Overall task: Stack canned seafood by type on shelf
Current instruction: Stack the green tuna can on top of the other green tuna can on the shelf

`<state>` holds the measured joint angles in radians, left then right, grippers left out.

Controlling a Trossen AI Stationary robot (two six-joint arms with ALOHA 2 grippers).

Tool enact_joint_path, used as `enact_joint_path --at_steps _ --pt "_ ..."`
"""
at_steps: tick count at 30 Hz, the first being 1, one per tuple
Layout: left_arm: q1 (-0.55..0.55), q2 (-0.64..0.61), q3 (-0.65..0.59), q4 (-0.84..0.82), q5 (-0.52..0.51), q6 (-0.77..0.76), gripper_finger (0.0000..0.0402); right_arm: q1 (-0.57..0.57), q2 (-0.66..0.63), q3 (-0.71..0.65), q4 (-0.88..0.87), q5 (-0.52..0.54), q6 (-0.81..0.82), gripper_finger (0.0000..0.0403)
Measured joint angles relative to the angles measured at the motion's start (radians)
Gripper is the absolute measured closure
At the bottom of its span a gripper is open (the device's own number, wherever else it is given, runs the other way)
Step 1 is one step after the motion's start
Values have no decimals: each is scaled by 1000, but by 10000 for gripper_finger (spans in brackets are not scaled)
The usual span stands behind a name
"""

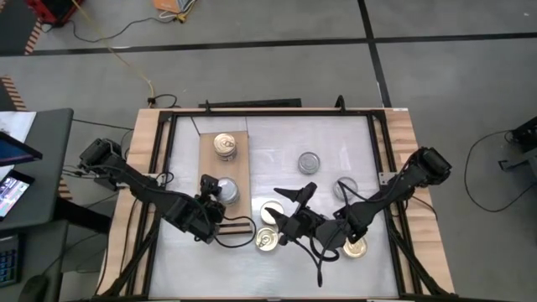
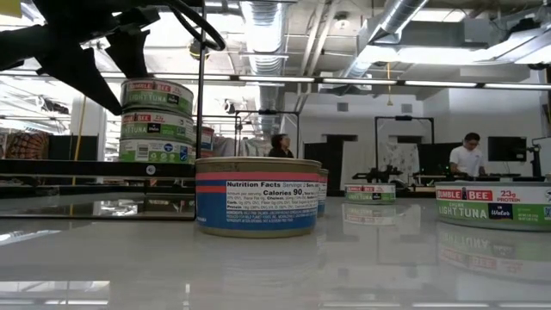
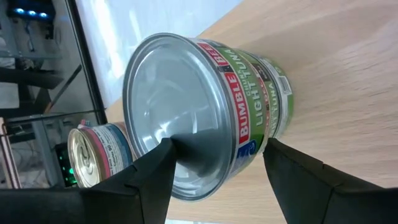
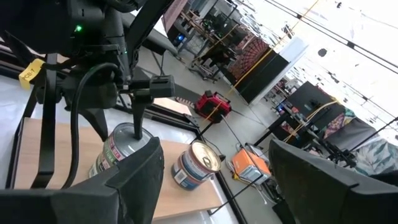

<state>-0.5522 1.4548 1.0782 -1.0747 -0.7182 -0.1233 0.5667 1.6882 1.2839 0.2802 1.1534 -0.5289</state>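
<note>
The shelf (image 1: 213, 168) is a tan board at the table's left. On its near end stands a stack of silver-topped light-tuna tins (image 1: 228, 193) (image 2: 157, 120) (image 3: 205, 112). Two gold-topped tins sit one on the other on the far end. My left gripper (image 1: 213, 191) (image 3: 217, 146) slants down over the stack, open, one finger on either side of the top tin. My right gripper (image 1: 295, 196) (image 4: 214, 149) hangs level over the table's middle, open, with nothing between its fingers. My left gripper has one finger (image 3: 155, 171) in front of the top tin's lid and the other (image 3: 292, 168) beside its labelled wall. I cannot tell whether either touches the tin. The stack stands upright on the shelf.
Loose tins lie on the white table: silver-topped ones (image 1: 309, 161) (image 1: 346, 188) (image 1: 270, 212) and gold-topped ones (image 1: 267, 241) (image 1: 354, 247), close under my right arm. In the low view a blue-labelled tin (image 2: 258, 196) stands nearest. People (image 2: 469, 155) are in the room behind.
</note>
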Motion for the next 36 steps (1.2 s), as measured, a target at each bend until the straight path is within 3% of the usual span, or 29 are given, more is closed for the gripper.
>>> enact_joint_path --at_steps 9,14,19,23,27,32,34,36 --pt "0 0 3 -89 -5 -69 177 0 0 0 -3 0 1 81" --pt "0 0 62 -163 -2 -104 177 0 0 0 -8 0 5 81" --pt "-4 0 156 -290 -72 -174 178 0 0 0 -12 0 6 81" --pt "-24 -11 226 -313 -199 -222 178 0 0 0 -12 0 6 81" --pt "-78 -39 275 -234 -415 -246 178 4 0 0 -15 35 4 81" --pt "-183 -76 254 97 -704 -149 178 15 0 0 -18 116 -9 81" --pt "-196 -74 244 208 -726 -112 178 16 0 0 -19 121 15 81" --pt "-185 -62 240 269 -682 -95 178 9 0 0 -46 115 63 81"
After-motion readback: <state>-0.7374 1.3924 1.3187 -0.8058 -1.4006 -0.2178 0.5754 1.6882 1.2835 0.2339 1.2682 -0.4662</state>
